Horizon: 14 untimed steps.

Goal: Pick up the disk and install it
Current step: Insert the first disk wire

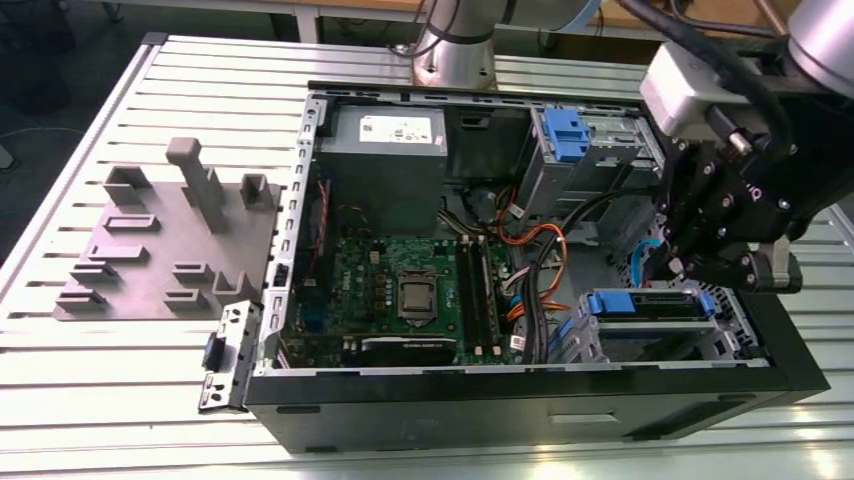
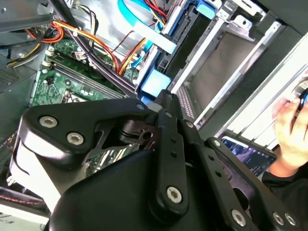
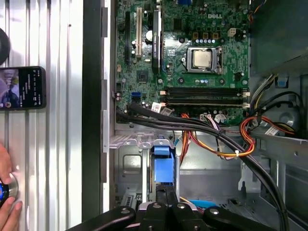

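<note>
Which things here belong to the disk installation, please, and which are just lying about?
Job in hand: disk, end effector, open computer case.
Lying about: phone, grey fixture plate, metal bracket.

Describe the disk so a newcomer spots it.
Open PC case; drive cage at the exterior view's right, under the gripper. The disk lies there: flat body with a blue carrier end, unlike the all-blue clip in the farther bay.
</note>
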### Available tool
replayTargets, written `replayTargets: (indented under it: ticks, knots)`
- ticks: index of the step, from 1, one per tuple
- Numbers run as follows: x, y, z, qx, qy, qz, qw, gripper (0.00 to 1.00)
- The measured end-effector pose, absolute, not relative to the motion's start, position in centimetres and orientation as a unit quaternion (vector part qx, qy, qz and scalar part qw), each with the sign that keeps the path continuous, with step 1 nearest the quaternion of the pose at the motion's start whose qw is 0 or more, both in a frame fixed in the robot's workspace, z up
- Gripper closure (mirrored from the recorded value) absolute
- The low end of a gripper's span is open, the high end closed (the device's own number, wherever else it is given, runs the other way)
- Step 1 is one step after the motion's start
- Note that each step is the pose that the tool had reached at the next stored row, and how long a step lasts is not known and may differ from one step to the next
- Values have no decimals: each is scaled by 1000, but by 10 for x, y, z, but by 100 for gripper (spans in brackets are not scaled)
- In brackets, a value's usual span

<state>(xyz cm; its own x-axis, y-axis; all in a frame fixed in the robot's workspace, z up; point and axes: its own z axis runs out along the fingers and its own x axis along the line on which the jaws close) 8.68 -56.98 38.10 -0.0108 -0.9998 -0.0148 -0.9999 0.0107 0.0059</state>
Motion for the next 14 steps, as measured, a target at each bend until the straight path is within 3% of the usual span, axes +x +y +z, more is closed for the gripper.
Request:
replayTargets:
  ticks: [14]
  knots:
    - [122,-560,382,-703,711,9,1,89]
